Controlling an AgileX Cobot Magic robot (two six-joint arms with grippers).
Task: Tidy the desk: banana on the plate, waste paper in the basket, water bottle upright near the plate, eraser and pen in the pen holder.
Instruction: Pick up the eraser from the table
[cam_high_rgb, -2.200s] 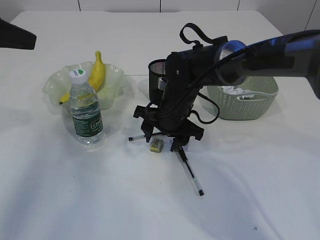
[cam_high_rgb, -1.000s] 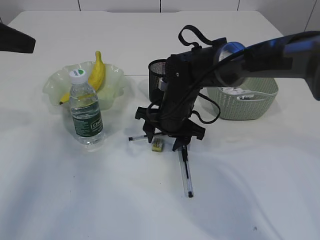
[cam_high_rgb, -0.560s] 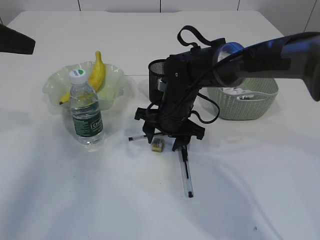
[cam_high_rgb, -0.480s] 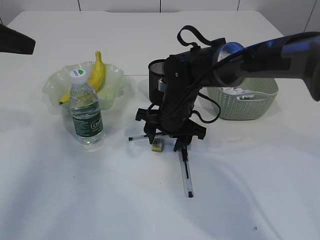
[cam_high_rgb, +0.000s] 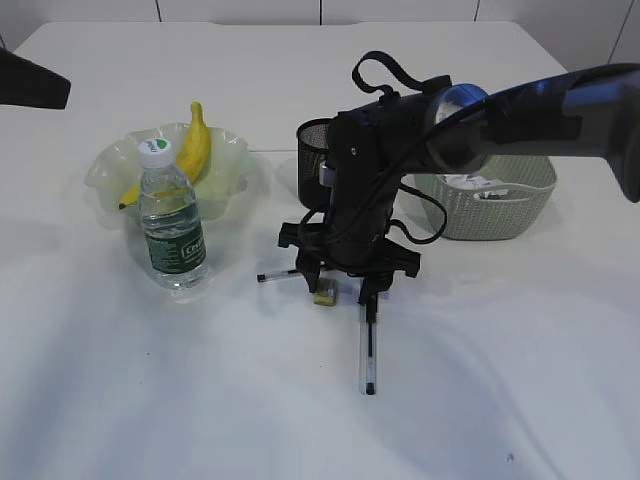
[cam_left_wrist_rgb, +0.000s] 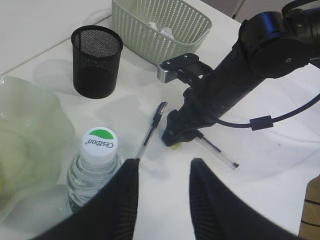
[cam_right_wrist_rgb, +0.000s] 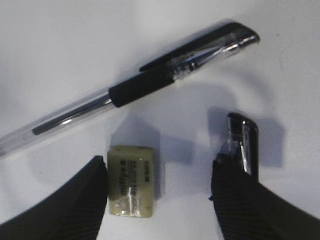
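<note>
The small pale yellow eraser (cam_right_wrist_rgb: 132, 181) lies on the white desk (cam_high_rgb: 200, 400) between the fingers of my open right gripper (cam_right_wrist_rgb: 159, 172), against the left finger (cam_right_wrist_rgb: 80, 197). In the exterior view that gripper (cam_high_rgb: 343, 290) stands low over the eraser (cam_high_rgb: 325, 297). One pen (cam_high_rgb: 366, 345) points toward the front edge, another pen (cam_high_rgb: 275, 275) shows left of the gripper. The black mesh pen holder (cam_high_rgb: 312, 150) stands behind the arm. The banana (cam_high_rgb: 193, 150) lies in the plate (cam_high_rgb: 108, 175). The water bottle (cam_high_rgb: 172, 225) is upright beside it. Waste paper (cam_high_rgb: 470, 183) sits in the basket (cam_high_rgb: 490, 210). My left gripper (cam_left_wrist_rgb: 162, 167) hangs open and empty.
The right arm (cam_high_rgb: 520, 105) spans from the right edge across the basket. The left arm (cam_high_rgb: 30, 80) shows as a dark shape at the far left. In the right wrist view one pen (cam_right_wrist_rgb: 125, 90) lies beyond the eraser and a pen end (cam_right_wrist_rgb: 243, 142) touches the right finger.
My right gripper shifted slightly right and lower over the eraser. The eraser slid a little right, and the long pen swung to point straight at the front edge.
</note>
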